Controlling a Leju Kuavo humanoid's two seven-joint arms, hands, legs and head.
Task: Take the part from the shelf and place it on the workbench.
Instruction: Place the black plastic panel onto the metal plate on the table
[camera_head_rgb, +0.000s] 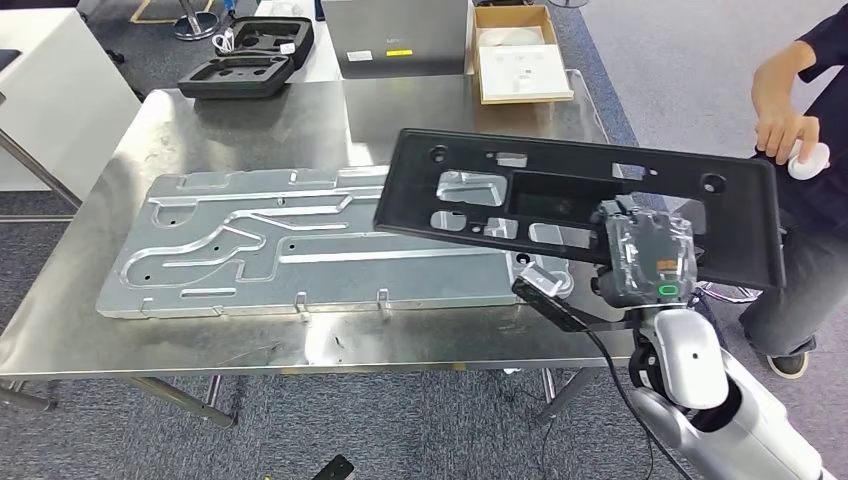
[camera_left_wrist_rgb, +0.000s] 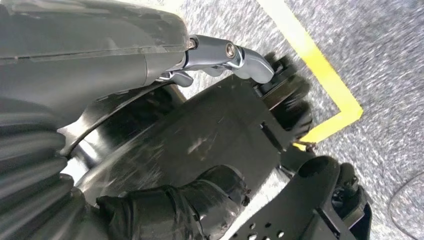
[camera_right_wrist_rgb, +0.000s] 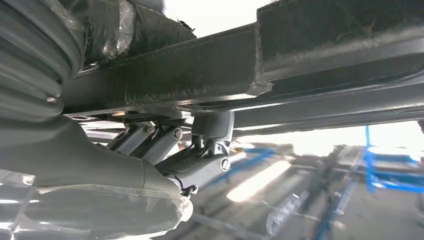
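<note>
Black part (camera_head_rgb: 600, 200): long flat panel with cut-outs, held tilted above bench's (camera_head_rgb: 250, 115) right end, overlapping right end of grey metal plate (camera_head_rgb: 300, 255) lying on bench. Right hand (camera_head_rgb: 648, 262) grasps part at near long edge; fingers over panel's upper face in head view. Right wrist view shows fingers (camera_right_wrist_rgb: 200, 155) pressed against part. Left hand (camera_left_wrist_rgb: 220, 55): hangs over floor near yellow line (camera_left_wrist_rgb: 320, 65), state cannot tell. Person's hand (camera_head_rgb: 785, 130) beyond bench's right end. Black foam cases (camera_head_rgb: 250, 55) at far left corner.
</note>
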